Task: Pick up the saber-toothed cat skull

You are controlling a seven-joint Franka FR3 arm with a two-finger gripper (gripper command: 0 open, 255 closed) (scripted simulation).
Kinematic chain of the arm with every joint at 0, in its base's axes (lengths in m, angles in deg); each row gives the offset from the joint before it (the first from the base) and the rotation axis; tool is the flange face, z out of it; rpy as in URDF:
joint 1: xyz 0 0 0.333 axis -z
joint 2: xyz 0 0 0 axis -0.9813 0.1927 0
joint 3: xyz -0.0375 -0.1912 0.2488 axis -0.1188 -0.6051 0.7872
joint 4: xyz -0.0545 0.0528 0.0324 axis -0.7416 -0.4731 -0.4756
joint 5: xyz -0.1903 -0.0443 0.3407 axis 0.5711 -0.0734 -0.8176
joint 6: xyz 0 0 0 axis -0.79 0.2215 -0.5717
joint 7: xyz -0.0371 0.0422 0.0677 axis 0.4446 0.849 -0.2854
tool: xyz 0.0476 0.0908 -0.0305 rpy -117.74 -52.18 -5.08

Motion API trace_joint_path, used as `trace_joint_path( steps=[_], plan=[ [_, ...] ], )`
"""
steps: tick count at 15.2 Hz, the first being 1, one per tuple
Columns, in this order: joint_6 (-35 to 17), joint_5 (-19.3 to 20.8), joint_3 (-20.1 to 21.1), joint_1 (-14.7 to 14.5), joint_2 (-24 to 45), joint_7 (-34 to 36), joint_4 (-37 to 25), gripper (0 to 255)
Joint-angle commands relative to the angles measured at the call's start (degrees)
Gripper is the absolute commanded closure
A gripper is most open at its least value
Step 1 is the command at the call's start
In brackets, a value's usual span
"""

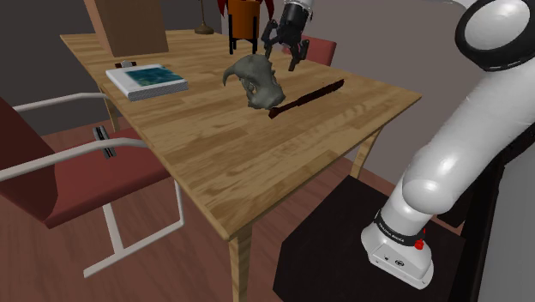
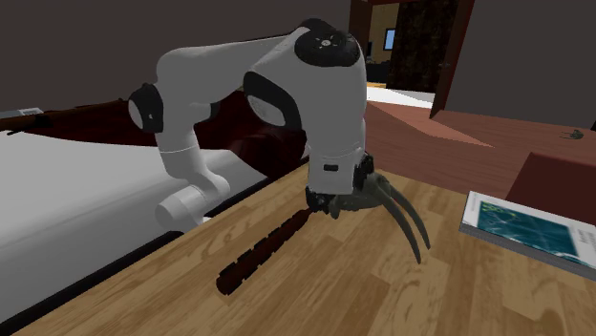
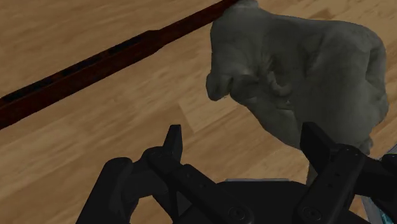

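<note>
Shoulder view: grey skull (image 1: 255, 79) on wooden surface (image 1: 214, 154), by one end of dark rod (image 1: 309, 96). Its long axis lies across the rod's, front turned away from it. End effector (image 1: 287, 50) hangs above, fingers wide apart, empty.
Second exterior view: fangs (image 2: 399, 198) curve down, away from rod.
Wrist view: skull unclasped.

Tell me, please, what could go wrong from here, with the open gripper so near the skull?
1. In the wrist view the skull sits off centre between the fingers of the open gripper, so closing may push it instead of clasping it.
2. Its surface is rounded and uneven; the grip might slip.
3. The long dark rod lies close beside the skull; a finger could strike it.
</note>
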Motion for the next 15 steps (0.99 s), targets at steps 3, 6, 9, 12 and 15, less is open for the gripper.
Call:
trace_joint_path(
  steps=[3, 6, 9, 12, 15],
  plan=[
    [2.5, -8.5, -1.4, 0.8, 8.7, 2.7, -10.1, 0],
    [4.7, -15.2, -2.1, 2.1, 16.0, 5.3, -18.8, 0],
    [3.7, -16.0, -2.0, 2.4, 16.7, 4.9, -18.3, 0],
    [1.7, -15.6, -1.9, 2.0, 16.0, 3.5, -15.1, 0],
    [0.0, -15.3, -1.9, 1.8, 15.5, 2.4, -12.6, 0]
  ],
)
